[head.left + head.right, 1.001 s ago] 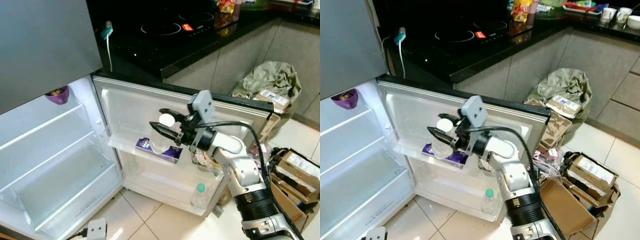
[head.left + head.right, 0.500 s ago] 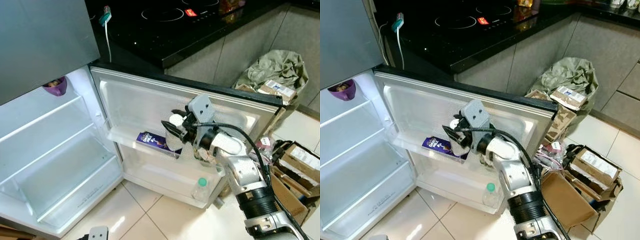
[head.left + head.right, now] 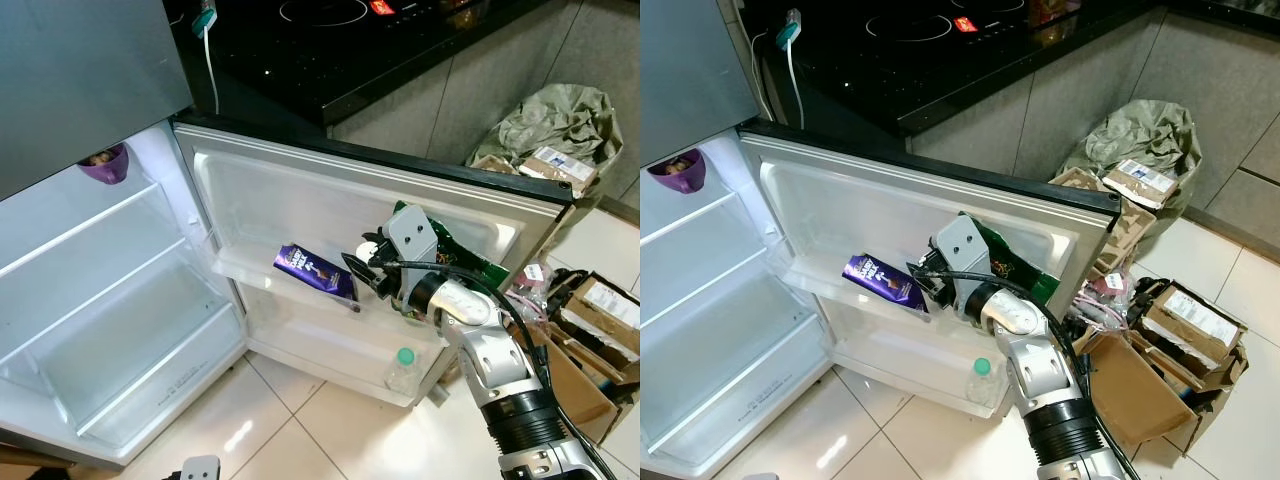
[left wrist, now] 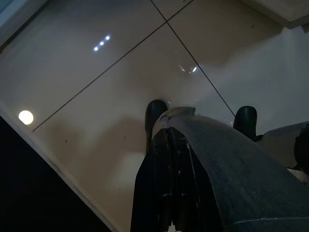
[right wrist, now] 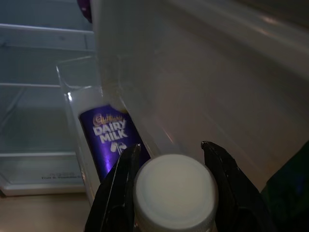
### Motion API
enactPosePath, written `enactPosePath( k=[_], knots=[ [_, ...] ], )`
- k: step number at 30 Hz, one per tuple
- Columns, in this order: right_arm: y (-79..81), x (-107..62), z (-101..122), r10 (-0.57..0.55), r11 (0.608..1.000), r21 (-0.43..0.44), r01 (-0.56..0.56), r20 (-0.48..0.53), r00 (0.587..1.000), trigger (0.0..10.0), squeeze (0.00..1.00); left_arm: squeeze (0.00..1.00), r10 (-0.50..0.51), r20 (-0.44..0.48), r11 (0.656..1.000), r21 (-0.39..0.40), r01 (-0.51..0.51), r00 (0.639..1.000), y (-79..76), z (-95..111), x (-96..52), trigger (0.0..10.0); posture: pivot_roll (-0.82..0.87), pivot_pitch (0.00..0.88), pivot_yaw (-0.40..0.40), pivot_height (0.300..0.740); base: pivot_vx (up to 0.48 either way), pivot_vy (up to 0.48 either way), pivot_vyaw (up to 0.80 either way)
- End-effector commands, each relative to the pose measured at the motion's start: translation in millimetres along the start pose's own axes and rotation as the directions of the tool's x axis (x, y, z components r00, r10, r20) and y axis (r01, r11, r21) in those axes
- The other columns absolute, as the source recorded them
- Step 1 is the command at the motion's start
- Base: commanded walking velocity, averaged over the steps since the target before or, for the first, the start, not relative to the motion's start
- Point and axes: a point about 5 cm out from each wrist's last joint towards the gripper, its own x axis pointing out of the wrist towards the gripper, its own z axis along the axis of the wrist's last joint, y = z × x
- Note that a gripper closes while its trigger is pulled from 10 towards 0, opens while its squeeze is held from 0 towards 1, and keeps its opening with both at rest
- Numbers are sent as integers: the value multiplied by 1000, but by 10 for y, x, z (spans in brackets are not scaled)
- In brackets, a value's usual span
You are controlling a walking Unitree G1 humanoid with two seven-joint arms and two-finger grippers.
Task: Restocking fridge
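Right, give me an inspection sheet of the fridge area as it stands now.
Surface: tiled floor; open fridge door with two shelves.
Job's things: white-capped bottle in the right gripper at the upper door shelf; purple chocolate bar leaning in that shelf; green bag behind the gripper; green-capped bottle standing in the lower door shelf.
Clutter: cardboard boxes and a stuffed sack on the floor.
Grippers: right jaws either side of the bottle cap; left gripper hangs over the floor.
Cables: white cord with green plug on the counter.
Surroundings: black hob; purple bowl inside the fridge.
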Motion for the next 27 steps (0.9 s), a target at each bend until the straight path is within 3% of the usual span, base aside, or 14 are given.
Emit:
enactPosePath(
  k=[1,6,12,20,25,27],
  knots=[
    [25,-12,-56,2,1000,11,-1,-35,999,10000,0,0,0,-39,1000,1,0,999,3,-126,-49,10000,-86,235,3,740,0,0,0],
    [185,23,-79,33,987,157,-37,28,999,10000,0,0,-4,-42,1000,7,5,999,-2,-144,-58,10000,-81,245,4,740,0,0,0],
    [234,104,59,19,970,239,-51,136,990,10000,0,0,-7,-44,1000,12,8,999,1,-160,-68,10000,-75,238,1,740,0,0,0],
    [253,235,282,-9,960,272,-61,248,969,10000,0,0,-9,-40,1000,15,9,999,4,-161,-72,10000,-68,233,4,740,0,0,0],
    [217,244,334,-17,966,255,-51,254,967,10000,0,0,-11,-39,1000,14,12,999,-3,-159,-70,10000,-68,233,4,740,0,0,0],
    [118,209,305,-13,977,210,-30,199,980,10000,0,0,-17,-39,1000,14,17,999,-23,-156,-63,10000,-72,231,5,740,0,0,0]
  ],
)
